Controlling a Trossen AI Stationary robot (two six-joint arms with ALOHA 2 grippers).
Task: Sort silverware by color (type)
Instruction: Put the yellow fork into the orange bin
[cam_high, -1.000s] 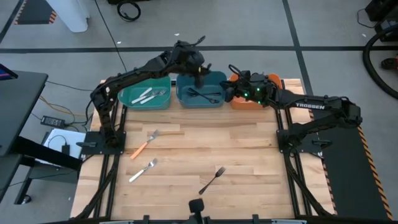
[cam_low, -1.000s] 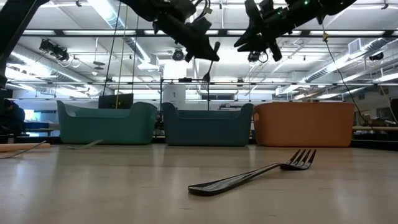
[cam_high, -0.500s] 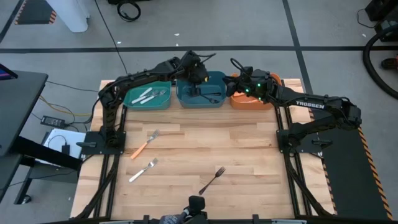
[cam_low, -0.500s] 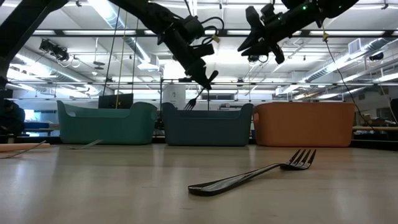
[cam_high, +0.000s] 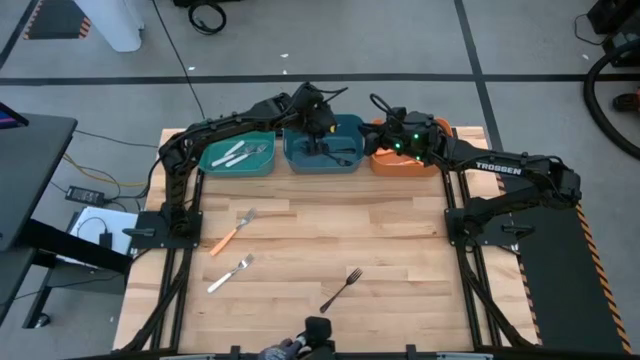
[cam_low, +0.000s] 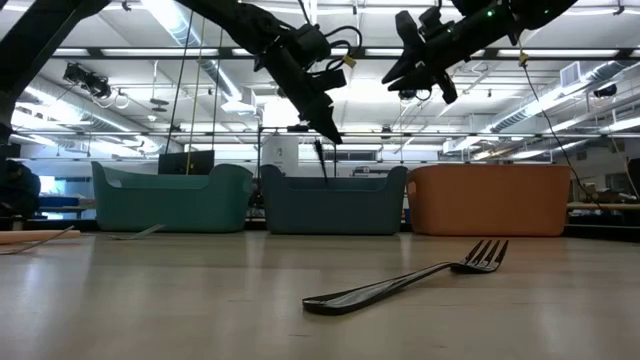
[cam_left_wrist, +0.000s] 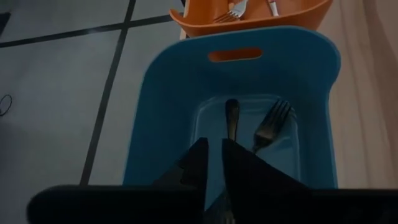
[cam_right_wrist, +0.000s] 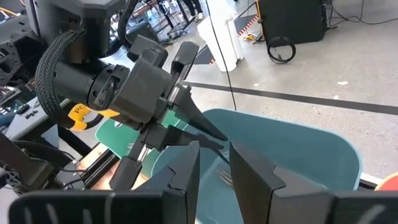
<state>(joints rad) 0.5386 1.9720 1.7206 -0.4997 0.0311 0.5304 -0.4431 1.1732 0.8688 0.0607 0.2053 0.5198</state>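
Observation:
My left gripper (cam_low: 332, 130) hangs over the blue bin (cam_high: 322, 145), its fingers (cam_left_wrist: 198, 158) slanting down with a narrow gap between them. A black fork (cam_low: 322, 162) stands upright just under its fingertips, its lower part inside the bin. Two more black pieces (cam_left_wrist: 232, 118) lie on the bin's floor. My right gripper (cam_low: 420, 62) is open and holds nothing, high over the seam between the blue bin and the orange bin (cam_low: 488, 198). On the table lie an orange-handled fork (cam_high: 232, 232), a silver fork (cam_high: 230, 273) and a black fork (cam_high: 341, 289). My left gripper stands right above the upright black fork's top end (cam_low: 320, 146). I cannot tell whether the fingertips touch the fork. The fork's lower end is hidden behind the bin's wall in the low view.
The teal bin (cam_high: 236, 155) at the far left holds white pieces. The orange bin holds pieces with silver heads (cam_left_wrist: 239, 7). The three bins stand in a row along the table's far edge. My right arm (cam_high: 500, 170) reaches across the orange bin.
My left gripper has come down toward the blue bin and rolled about its own axis, then kept still. The black fork under its fingertips has swung from a slant, tines low and to the left, to upright.

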